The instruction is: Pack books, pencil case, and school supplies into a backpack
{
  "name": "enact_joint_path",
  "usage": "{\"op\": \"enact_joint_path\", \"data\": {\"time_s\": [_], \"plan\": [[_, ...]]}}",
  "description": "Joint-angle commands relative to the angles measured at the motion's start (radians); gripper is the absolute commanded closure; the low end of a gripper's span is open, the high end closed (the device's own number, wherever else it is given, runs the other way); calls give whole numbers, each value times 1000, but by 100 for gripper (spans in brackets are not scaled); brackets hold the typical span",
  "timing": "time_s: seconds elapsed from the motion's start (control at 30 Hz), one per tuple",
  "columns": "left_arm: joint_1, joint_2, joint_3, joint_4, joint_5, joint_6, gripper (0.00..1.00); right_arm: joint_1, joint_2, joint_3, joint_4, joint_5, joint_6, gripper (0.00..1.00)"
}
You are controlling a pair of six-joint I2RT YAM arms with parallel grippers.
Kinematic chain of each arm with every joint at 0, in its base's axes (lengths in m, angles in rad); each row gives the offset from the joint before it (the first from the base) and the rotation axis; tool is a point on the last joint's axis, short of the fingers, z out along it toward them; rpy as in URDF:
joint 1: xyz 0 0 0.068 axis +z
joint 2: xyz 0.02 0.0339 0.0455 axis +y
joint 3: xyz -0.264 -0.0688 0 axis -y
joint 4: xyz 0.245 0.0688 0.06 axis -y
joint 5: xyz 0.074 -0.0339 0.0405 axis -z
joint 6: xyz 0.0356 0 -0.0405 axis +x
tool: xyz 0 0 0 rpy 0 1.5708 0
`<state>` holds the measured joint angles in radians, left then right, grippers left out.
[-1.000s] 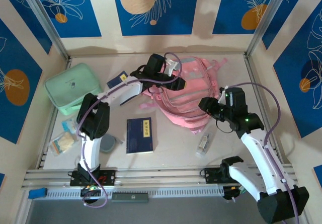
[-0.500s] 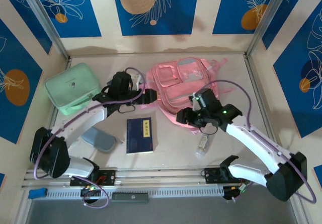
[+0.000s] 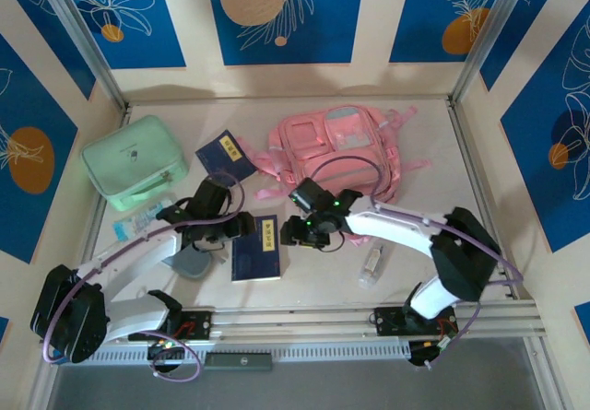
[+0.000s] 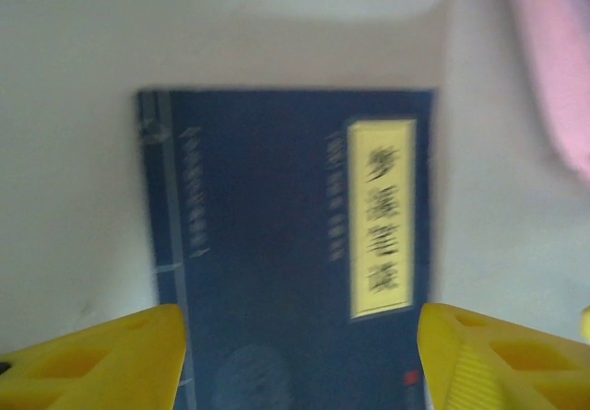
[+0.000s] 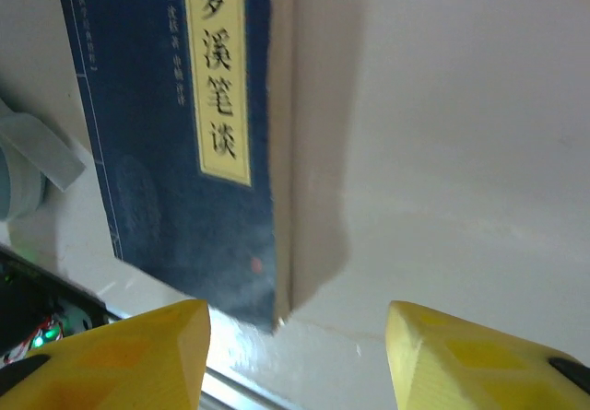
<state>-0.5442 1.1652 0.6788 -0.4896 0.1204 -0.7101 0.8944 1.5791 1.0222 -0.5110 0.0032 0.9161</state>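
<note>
The left arm folds back to an elbow at the lower left of the top view. Its forearm then runs up and to the right, bringing the left end effector to the left edge of a navy book. That book lies flat on the tabletop, just below the centre of the frame.

The right arm mirrors this, with its elbow out at the right and its forearm reaching left. The right end effector sits by the book's upper right corner.

In the left wrist view the yellow fingers are spread wide, with the book's cover showing between them and nothing pinched. In the right wrist view the fingers also stand apart, gripping nothing, and the book's edge lies above the left one.

A second book lies left of the pink backpack, which is at upper centre. The grey-blue pencil case lies under the left forearm. A clear bottle lies to the right of the first book.
</note>
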Motion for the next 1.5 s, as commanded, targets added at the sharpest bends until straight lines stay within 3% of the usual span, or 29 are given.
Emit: {"op": "enact_joint_path", "data": {"time_s": [0.0,0.2,0.47,0.57,0.93,1.27,1.47], "plan": [[0,-14,-34,-67,-65,-48,33,22,74,44,72,-17,41,46],[0,-39,-153,69,25,-79,37,39,195,92,109,-26,52,46],[0,27,-187,148,89,-79,46,48,274,121,114,-30,66,49],[0,48,-197,167,100,-86,56,51,295,130,116,-43,70,51],[1,50,-204,148,79,-83,59,61,260,142,180,-116,67,51],[0,47,-202,132,64,-80,60,59,179,151,108,-67,29,52],[1,40,-204,133,64,-83,61,51,151,135,123,-88,13,59]]}}
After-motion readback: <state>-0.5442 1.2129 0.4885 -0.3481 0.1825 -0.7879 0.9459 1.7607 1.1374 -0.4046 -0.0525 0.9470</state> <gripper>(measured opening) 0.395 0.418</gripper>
